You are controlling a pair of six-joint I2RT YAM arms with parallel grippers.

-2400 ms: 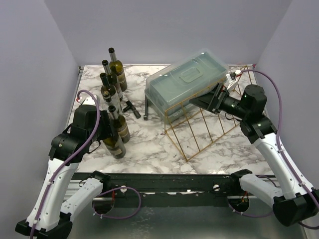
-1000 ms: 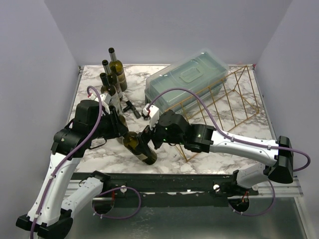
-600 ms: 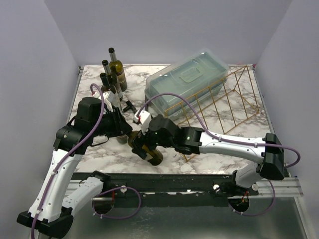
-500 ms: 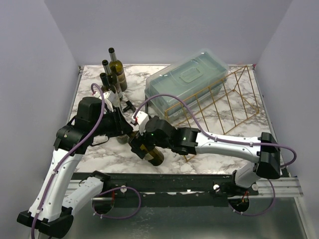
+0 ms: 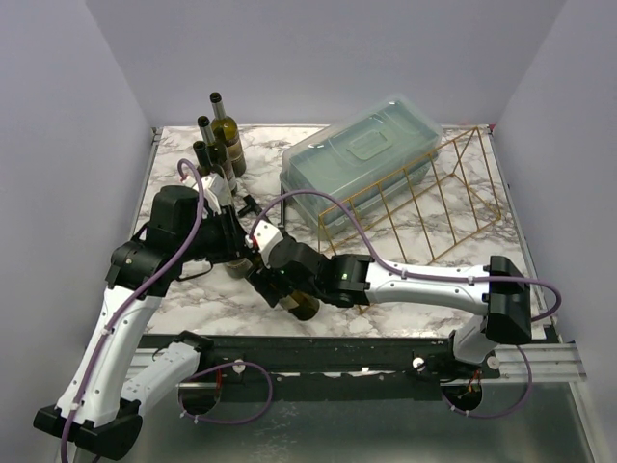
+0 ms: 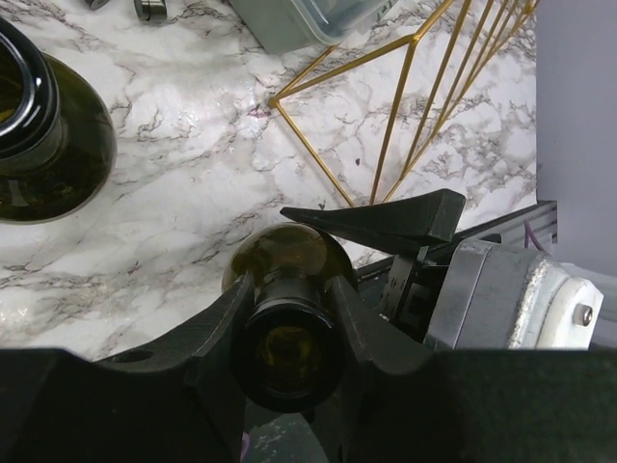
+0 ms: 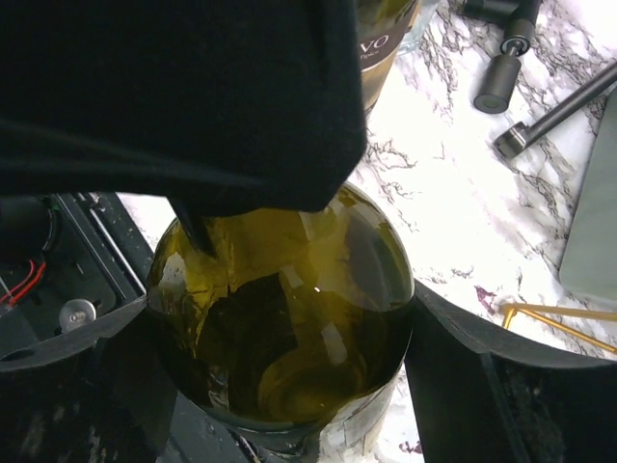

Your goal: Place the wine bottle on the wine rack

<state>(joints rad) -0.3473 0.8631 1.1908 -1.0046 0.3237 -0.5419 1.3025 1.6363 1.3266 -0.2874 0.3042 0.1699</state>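
Now the right pincer [image 7: 280,318], spread wide a second ago, has closed against both sides of the wine bottle [image 5: 297,303]. The left pincer [image 6: 287,333] still pinches its neck. The bottle is tilted near the desk's [image 5: 217,301] front edge, left of the wine rack [image 5: 416,214] and apart from it. Only the left wrist view shows the clamped neck.

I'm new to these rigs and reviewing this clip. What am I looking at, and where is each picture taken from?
Two robot arms stand at the near edge of a marble table. One picture looks down from above; the other two come from wrist cameras. On the table: a gold wine rack, a lidded plastic box, spare bottles, small dark tools. The left gripper clamps the wine bottle by the neck; the right gripper grips its body. It is tilted, not yet on the rack.
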